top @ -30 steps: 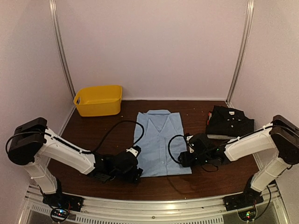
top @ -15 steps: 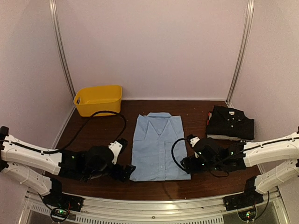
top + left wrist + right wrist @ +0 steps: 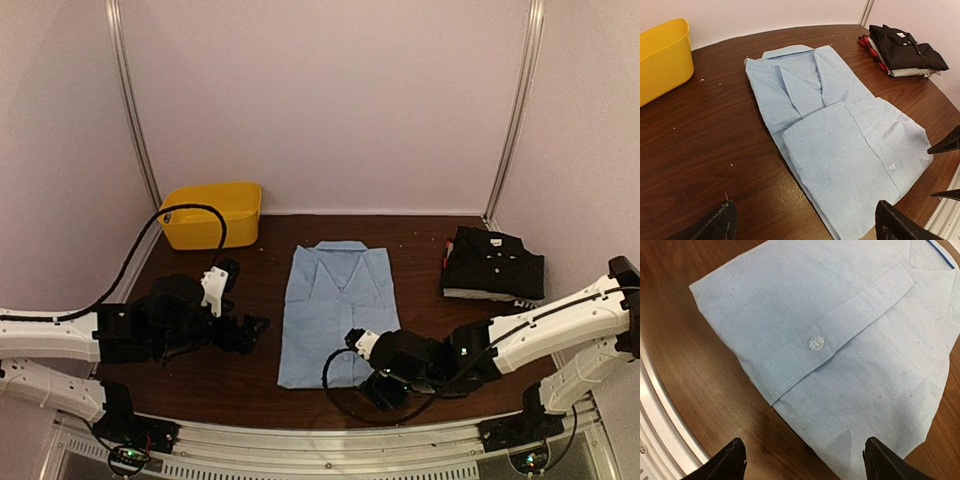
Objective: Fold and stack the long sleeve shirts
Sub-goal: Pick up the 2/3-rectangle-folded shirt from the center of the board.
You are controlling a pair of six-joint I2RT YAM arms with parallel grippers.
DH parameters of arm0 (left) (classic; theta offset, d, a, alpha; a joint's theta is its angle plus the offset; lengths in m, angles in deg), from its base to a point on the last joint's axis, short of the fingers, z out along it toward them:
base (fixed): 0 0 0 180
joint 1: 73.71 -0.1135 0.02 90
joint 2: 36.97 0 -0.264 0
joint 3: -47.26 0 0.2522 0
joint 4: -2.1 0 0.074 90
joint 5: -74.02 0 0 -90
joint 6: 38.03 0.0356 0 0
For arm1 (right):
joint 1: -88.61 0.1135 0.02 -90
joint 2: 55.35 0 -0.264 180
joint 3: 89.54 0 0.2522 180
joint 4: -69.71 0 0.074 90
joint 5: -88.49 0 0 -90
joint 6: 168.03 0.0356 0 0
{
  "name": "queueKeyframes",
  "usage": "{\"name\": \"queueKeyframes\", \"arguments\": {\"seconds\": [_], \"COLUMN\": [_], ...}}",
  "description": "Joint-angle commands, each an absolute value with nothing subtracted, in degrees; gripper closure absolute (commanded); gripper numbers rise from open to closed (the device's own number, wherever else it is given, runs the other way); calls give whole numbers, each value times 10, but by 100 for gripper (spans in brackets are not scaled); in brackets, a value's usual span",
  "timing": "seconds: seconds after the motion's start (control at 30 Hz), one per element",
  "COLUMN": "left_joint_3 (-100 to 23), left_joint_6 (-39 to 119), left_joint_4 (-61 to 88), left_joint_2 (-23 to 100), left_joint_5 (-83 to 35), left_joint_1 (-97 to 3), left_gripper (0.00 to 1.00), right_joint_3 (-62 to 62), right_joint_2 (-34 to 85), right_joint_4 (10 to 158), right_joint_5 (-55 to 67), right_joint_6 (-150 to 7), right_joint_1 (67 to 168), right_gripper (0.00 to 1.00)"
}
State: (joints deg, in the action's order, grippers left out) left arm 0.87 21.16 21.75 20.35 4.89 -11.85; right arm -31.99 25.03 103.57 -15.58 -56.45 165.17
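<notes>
Evidently the folding of the light blue shirt [image 3: 335, 312] is not done yet: it lies as a long rectangle, collar up, to the right of the yellow bin [image 3: 211, 214] and nearer the arm bases. The step in hand looks like the folding.

The left gripper [image 3: 255, 327] hovers on the near side of the bin, jaws spread wide and holding nothing. The right gripper [image 3: 804, 447] sits further right of the bin, over the shirt's near corner by a white button [image 3: 815, 343], likewise released.

The next move likely calls for pinching every layer at the near edge, so the shirt can be folded up once more before the carry to the pile well right of the bin.

Counted: one blue shirt; one pile with one black shirt [image 3: 905, 46] on one pale grey shirt [image 3: 904, 72], plus a red-checked edge [image 3: 871, 49] I cannot identify; one bin; two grippers.
</notes>
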Motion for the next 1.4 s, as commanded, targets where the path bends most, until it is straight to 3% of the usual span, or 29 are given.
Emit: {"name": "queueKeyframes", "arguments": {"seconds": [0.0, 0.37, 0.53, 0.63, 0.8, 0.93, 1.1, 1.37], "left_joint_3": [-13, -13, -17, -10, 3, 20, 60, 82], "left_joint_6": [234, 243, 256, 269, 296, 324, 355, 449], "left_joint_4": [226, 207, 200, 189, 163, 126, 54, 22], "left_joint_2": [186, 217, 221, 216, 215, 216, 212, 260], "left_joint_5": [1, -47, -71, -88, -117, -145, -202, -176], "left_joint_1": [-133, -135, -135, -135, -135, -136, -110, -6], "left_gripper": [2, 2, 2, 2, 2, 3, 4, 4], "right_joint_3": [-288, -236, -216, -208, -206, -213, -250, -288], "right_joint_2": [309, 396, 441, 459, 461, 431, 360, 263], "right_joint_4": [1082, 1127, 1148, 1158, 1165, 1169, 1148, 1139], "right_joint_5": [-179, -206, -219, -222, -219, -190, -83, 74], "right_joint_6": [-616, -640, -641, -639, -634, -621, -600, -580], "right_joint_1": [1659, 1657, 1652, 1652, 1655, 1667, 1676, 1676], "right_gripper": [18, 23, 33, 43, 81, 99, 100, 100]}}
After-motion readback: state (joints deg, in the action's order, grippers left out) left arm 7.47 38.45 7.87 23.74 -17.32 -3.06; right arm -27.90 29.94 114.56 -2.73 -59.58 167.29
